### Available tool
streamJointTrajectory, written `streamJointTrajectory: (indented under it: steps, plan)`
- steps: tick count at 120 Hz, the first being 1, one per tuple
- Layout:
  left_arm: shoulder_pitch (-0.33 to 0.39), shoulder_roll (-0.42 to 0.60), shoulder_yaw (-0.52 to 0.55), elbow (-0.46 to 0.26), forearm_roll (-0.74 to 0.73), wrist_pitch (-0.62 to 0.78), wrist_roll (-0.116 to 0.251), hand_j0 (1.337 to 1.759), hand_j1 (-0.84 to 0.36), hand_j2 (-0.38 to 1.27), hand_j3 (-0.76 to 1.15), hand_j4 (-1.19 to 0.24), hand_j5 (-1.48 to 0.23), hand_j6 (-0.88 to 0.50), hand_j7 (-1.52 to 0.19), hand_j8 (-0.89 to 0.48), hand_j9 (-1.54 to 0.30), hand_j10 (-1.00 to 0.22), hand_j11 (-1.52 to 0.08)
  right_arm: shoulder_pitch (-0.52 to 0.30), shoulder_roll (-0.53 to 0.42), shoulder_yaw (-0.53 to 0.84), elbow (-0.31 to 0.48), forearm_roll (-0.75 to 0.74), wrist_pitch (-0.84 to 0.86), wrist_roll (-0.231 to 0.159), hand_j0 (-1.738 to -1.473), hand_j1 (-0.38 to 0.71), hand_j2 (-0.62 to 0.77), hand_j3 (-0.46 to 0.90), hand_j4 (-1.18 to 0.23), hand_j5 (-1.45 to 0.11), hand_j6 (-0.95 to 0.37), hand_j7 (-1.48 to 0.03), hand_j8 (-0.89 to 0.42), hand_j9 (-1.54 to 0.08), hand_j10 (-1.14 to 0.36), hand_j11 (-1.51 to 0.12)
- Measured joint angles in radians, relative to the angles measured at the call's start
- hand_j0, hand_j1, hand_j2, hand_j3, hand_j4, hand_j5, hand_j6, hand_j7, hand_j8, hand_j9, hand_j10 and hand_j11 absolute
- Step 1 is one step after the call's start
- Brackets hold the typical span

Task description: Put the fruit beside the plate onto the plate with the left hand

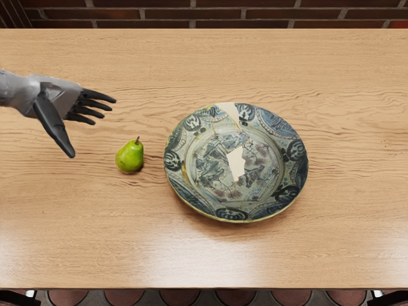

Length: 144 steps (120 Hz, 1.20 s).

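A small green pear with a short stem stands upright on the wooden table, just left of the plate and not touching it. The plate is large and round, with a blue, grey and cream pattern, and nothing lies on it. My left hand comes in from the left edge and hovers up and to the left of the pear, apart from it. Its dark fingers are spread, the thumb points down toward the table, and it holds nothing.
The wooden table fills most of the view, with a brick wall behind its far edge. The near table edge runs along the bottom.
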Motion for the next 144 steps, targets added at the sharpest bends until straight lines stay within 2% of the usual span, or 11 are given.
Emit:
streamJointTrajectory:
  steps: [10, 24, 38, 52, 67, 79, 120, 144]
  plan:
    - [0.003, -0.023, -0.018, -0.103, 0.118, 0.0, 0.001, 1.658, 0.32, 0.0, 0.0, -0.02, -0.03, -0.02, -0.03, -0.02, -0.03, -0.02, -0.03, 0.0, 0.0, 0.0, 0.0, 0.0, 0.0, 0.0, -1.658, -0.33, 0.0, 0.0, -0.02, -0.02, -0.02, -0.02, -0.02, -0.02, -0.01, -0.02]
    - [0.011, -0.069, -0.027, -0.163, 0.254, 0.076, 0.002, 1.658, 0.32, 0.0, 0.0, -0.03, -0.03, -0.03, -0.03, -0.03, -0.03, -0.03, -0.03, 0.0, 0.0, 0.0, 0.0, 0.0, 0.0, 0.0, -1.658, -0.33, 0.0, 0.0, -0.02, -0.02, -0.02, -0.02, -0.02, -0.02, -0.01, -0.02]
    - [0.028, -0.161, -0.025, -0.184, 0.362, 0.275, 0.002, 1.658, 0.32, 0.01, 0.0, -0.03, -0.03, -0.03, -0.03, -0.03, -0.03, -0.03, -0.03, 0.0, 0.0, 0.0, 0.0, 0.0, 0.0, 0.0, -1.658, -0.33, 0.0, 0.0, -0.02, -0.02, -0.02, -0.02, -0.01, -0.02, -0.01, -0.02]
    - [0.1, -0.21, -0.012, -0.19, 0.467, 0.462, 0.002, 1.658, 0.32, 0.01, 0.0, -0.03, -0.03, -0.03, -0.03, -0.03, -0.03, -0.03, -0.03, 0.0, 0.0, 0.0, 0.0, 0.0, 0.0, 0.0, -1.658, -0.33, 0.0, 0.0, -0.02, -0.02, -0.02, -0.02, -0.02, -0.02, -0.02, -0.02]
    - [0.219, -0.284, -0.006, -0.192, 0.617, 0.646, 0.002, 1.658, 0.32, 0.01, 0.0, -0.03, -0.03, -0.03, -0.03, -0.03, -0.03, -0.03, -0.03, 0.0, 0.0, 0.0, 0.0, 0.0, 0.0, 0.0, -1.658, -0.33, 0.0, 0.0, -0.02, -0.02, -0.02, -0.02, -0.02, -0.02, -0.02, -0.02]
    - [0.241, -0.291, -0.003, -0.191, 0.731, 0.762, 0.002, 1.658, 0.32, 0.01, 0.0, -0.03, -0.03, -0.03, -0.03, -0.03, -0.03, -0.03, -0.03, 0.0, 0.0, 0.0, 0.0, 0.0, 0.0, 0.0, -1.658, -0.33, 0.0, 0.0, -0.02, -0.02, -0.02, -0.02, -0.02, -0.02, -0.01, -0.02]
    - [0.291, -0.337, 0.044, -0.179, 0.815, 0.833, 0.002, 1.658, 0.3, 0.01, 0.0, -0.05, -0.06, -0.05, -0.06, -0.05, -0.06, -0.05, -0.06, 0.0, 0.0, -0.001, 0.0, 0.0, 0.0, 0.0, -1.658, -0.33, 0.0, 0.0, -0.02, -0.02, -0.02, -0.02, -0.02, -0.02, -0.01, -0.02]
    - [0.291, -0.337, 0.069, -0.174, 0.819, 0.833, 0.002, 1.658, 0.15, 0.04, 0.0, -0.17, -0.22, -0.17, -0.22, -0.17, -0.22, -0.17, -0.22, 0.0, 0.0, -0.001, 0.0, 0.0, 0.0, 0.0, -1.658, -0.33, 0.0, 0.0, -0.02, -0.02, -0.02, -0.02, -0.01, -0.02, -0.01, -0.02]
